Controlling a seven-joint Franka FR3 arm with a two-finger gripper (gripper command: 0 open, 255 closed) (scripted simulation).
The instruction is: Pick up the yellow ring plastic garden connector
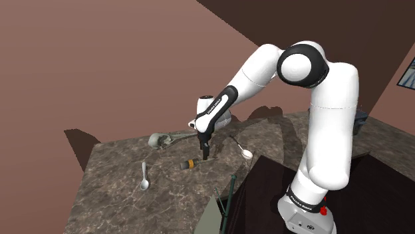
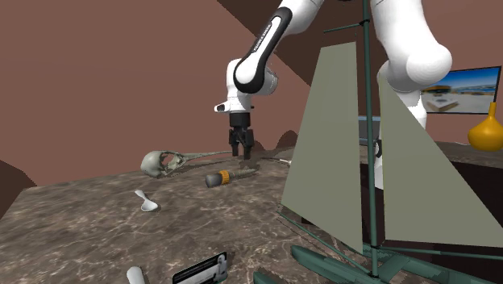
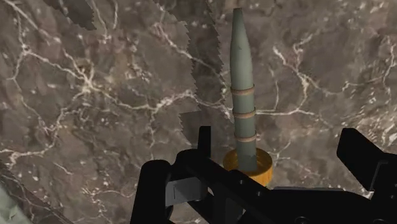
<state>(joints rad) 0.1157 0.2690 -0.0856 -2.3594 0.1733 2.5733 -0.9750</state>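
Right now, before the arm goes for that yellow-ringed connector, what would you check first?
1. Fingers open: ok; they stand apart.
2. Connector lined up with the gap: ok, though its yellow ring sits nearer one finger.
3. Gripper low enough to close: not ok; it hangs above the connector.
4. Connector lying flat on the counter: ok.
5. Room around it: ok; the spoon on the shoulder view's left and the skull lie apart from it.
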